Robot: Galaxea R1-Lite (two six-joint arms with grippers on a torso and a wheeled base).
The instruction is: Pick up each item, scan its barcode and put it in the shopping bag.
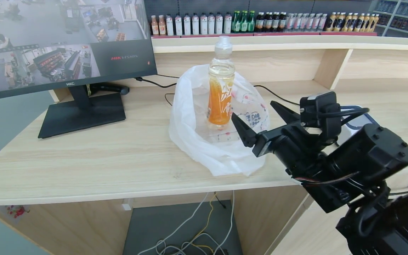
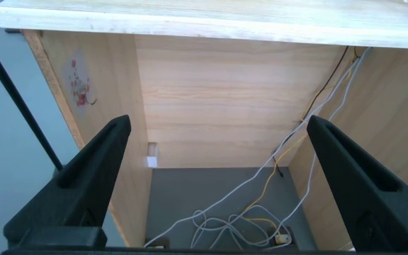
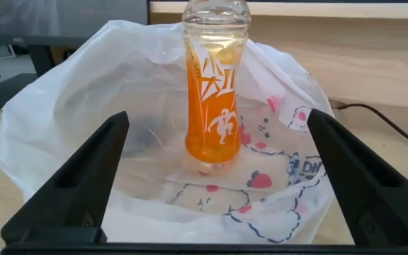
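The bottle (image 1: pixel 221 95) stands upright inside the bag (image 1: pixel 190 131), which sits open on the counter (image 1: pixel 83 163), so I judge this item already packed. It looks like thin clear plastic, nearly full of pale yellow drink: some weight, stiff enough to squeeze, but with a smooth label that could slip. If I had to take it again, I would close on the narrower labelled body, below the shoulder, not on the cap. The bag is soft film. It will crumple and slide if a finger catches it, and its rim offers nothing firm to push against.

My right gripper (image 1: pixel 253 110) hovers just beside the bag's near edge, above the counter, pointing at the bottle with its jaws wide apart and nothing between them. The forearm reaches in from the counter's right end. My left gripper (image 2: pixel 218 124) hangs low, below the countertop, facing the cables (image 2: pixel 239 219) underneath, jaws also spread and empty.
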